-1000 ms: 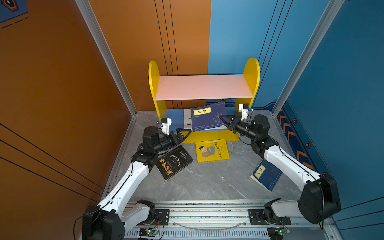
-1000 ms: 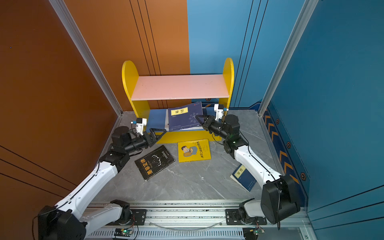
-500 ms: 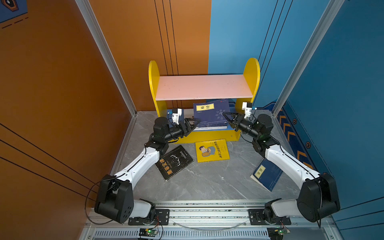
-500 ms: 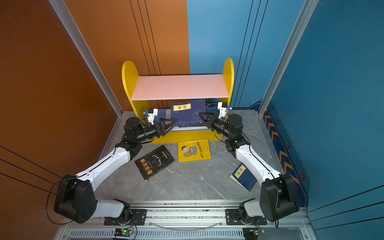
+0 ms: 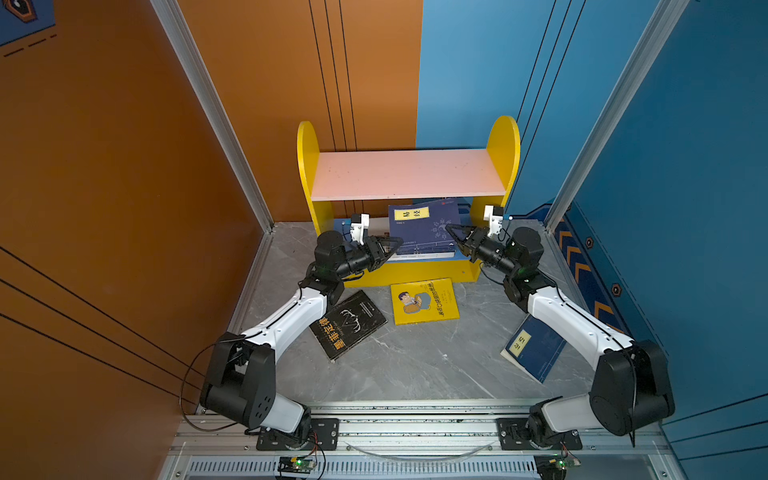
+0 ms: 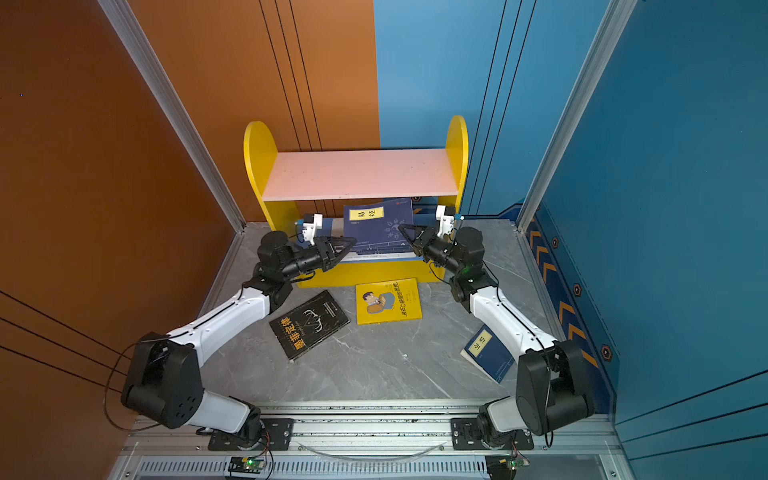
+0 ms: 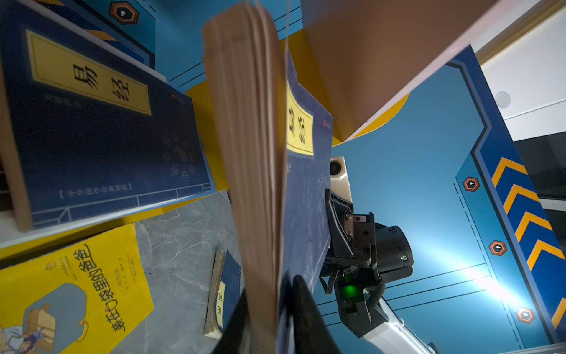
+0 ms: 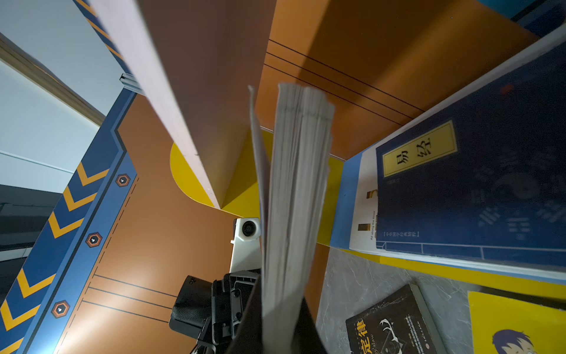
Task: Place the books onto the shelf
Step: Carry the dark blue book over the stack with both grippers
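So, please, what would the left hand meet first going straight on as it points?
Probably the right hand, gripping the opposite edge of the navy book both hold; depth is unclear.

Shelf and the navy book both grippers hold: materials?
Shelf: likely painted wood or fibreboard, matte; flat opaque colours, no grain showing, square-cut board edges. Navy book: paperback; fanned paper page block, thin card-like cover standing slightly off the pages.
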Controlling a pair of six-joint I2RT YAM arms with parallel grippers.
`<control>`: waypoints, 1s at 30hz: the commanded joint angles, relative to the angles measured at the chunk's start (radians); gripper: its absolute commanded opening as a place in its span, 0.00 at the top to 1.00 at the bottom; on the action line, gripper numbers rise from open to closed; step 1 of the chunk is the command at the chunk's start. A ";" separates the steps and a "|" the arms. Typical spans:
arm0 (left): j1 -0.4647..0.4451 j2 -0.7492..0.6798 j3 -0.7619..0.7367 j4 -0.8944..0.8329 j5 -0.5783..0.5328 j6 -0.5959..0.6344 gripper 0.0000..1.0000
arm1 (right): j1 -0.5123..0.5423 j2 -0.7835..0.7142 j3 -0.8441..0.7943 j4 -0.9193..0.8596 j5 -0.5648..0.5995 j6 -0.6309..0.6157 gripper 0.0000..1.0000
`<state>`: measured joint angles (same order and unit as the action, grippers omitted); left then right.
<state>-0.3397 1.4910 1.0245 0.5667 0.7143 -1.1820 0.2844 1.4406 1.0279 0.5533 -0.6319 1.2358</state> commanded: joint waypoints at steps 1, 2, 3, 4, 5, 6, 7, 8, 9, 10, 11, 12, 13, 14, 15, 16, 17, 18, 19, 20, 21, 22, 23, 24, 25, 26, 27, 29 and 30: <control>-0.007 0.022 0.047 0.091 -0.009 -0.005 0.90 | -0.005 0.008 0.055 0.007 -0.008 -0.031 0.79; -0.007 0.030 0.053 0.094 -0.015 0.001 0.91 | -0.007 0.007 0.064 -0.030 0.008 -0.065 0.67; -0.006 0.036 0.061 0.096 -0.016 0.014 0.92 | -0.007 0.005 0.072 -0.080 0.026 -0.100 0.53; -0.006 0.043 0.069 0.095 -0.019 0.029 0.94 | -0.006 0.002 0.082 -0.125 0.048 -0.138 0.47; -0.005 0.051 0.076 0.096 -0.026 0.040 0.95 | -0.005 0.000 0.094 -0.185 0.076 -0.183 0.42; -0.004 0.060 0.081 0.096 -0.031 0.045 0.97 | -0.005 0.000 0.108 -0.241 0.104 -0.220 0.37; -0.002 0.073 0.090 0.096 -0.032 0.048 0.98 | -0.005 0.002 0.126 -0.294 0.133 -0.262 0.32; 0.000 0.085 0.101 0.096 -0.033 0.052 0.98 | -0.004 0.003 0.143 -0.359 0.169 -0.302 0.30; 0.002 0.097 0.109 0.096 -0.035 0.054 0.99 | -0.002 0.004 0.163 -0.429 0.219 -0.351 0.27; 0.004 0.111 0.117 0.097 -0.037 0.054 1.00 | 0.000 0.006 0.178 -0.480 0.263 -0.397 0.25; 0.005 0.126 0.125 0.096 -0.036 0.060 1.00 | 0.007 0.010 0.198 -0.539 0.336 -0.451 0.24; 0.006 0.136 0.133 0.097 -0.036 0.064 1.00 | 0.010 0.013 0.210 -0.577 0.379 -0.480 0.23; 0.007 0.154 0.143 0.097 -0.035 0.065 1.00 | 0.014 0.024 0.223 -0.615 0.427 -0.515 0.21; 0.010 0.168 0.154 0.098 -0.031 0.067 1.00 | 0.015 0.034 0.231 -0.631 0.453 -0.533 0.21; 0.011 0.183 0.163 0.097 -0.027 0.067 1.00 | 0.015 0.049 0.237 -0.638 0.472 -0.547 0.21; 0.014 0.197 0.174 0.097 -0.023 0.067 1.00 | 0.015 0.062 0.243 -0.637 0.482 -0.558 0.20; 0.015 0.211 0.184 0.098 -0.018 0.070 1.00 | 0.016 0.076 0.247 -0.638 0.497 -0.571 0.20; 0.016 0.223 0.192 0.095 -0.019 0.074 1.00 | 0.016 0.090 0.253 -0.640 0.510 -0.579 0.19; 0.017 0.234 0.200 0.085 -0.021 0.079 1.00 | 0.016 0.105 0.257 -0.638 0.518 -0.586 0.19; 0.016 0.243 0.209 0.069 -0.022 0.092 1.00 | 0.016 0.121 0.262 -0.632 0.525 -0.593 0.19; 0.018 0.249 0.217 0.047 -0.025 0.106 1.00 | 0.017 0.132 0.267 -0.629 0.529 -0.596 0.18; 0.016 0.254 0.227 0.013 -0.029 0.128 1.00 | 0.018 0.143 0.272 -0.626 0.531 -0.600 0.18; 0.016 0.259 0.239 -0.022 -0.033 0.151 1.00 | 0.018 0.155 0.278 -0.626 0.534 -0.605 0.18; 0.014 0.258 0.246 -0.054 -0.038 0.171 1.00 | 0.019 0.162 0.284 -0.628 0.539 -0.608 0.18; 0.014 0.259 0.252 -0.083 -0.044 0.188 1.00 | 0.020 0.173 0.292 -0.631 0.543 -0.612 0.18; 0.014 0.260 0.257 -0.097 -0.046 0.198 1.00 | 0.019 0.181 0.300 -0.633 0.544 -0.617 0.18; 0.015 0.262 0.260 -0.105 -0.048 0.201 1.00 | 0.021 0.189 0.304 -0.633 0.547 -0.620 0.18; 0.014 0.267 0.266 -0.137 -0.059 0.212 1.00 | 0.022 0.203 0.313 -0.634 0.551 -0.625 0.17; 0.013 0.270 0.266 -0.146 -0.063 0.216 1.00 | 0.023 0.207 0.314 -0.632 0.552 -0.626 0.17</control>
<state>-0.3321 1.7535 1.2499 0.4526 0.6727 -1.0256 0.3153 1.6367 1.3064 -0.0528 -0.1299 0.6308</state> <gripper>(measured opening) 0.114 0.824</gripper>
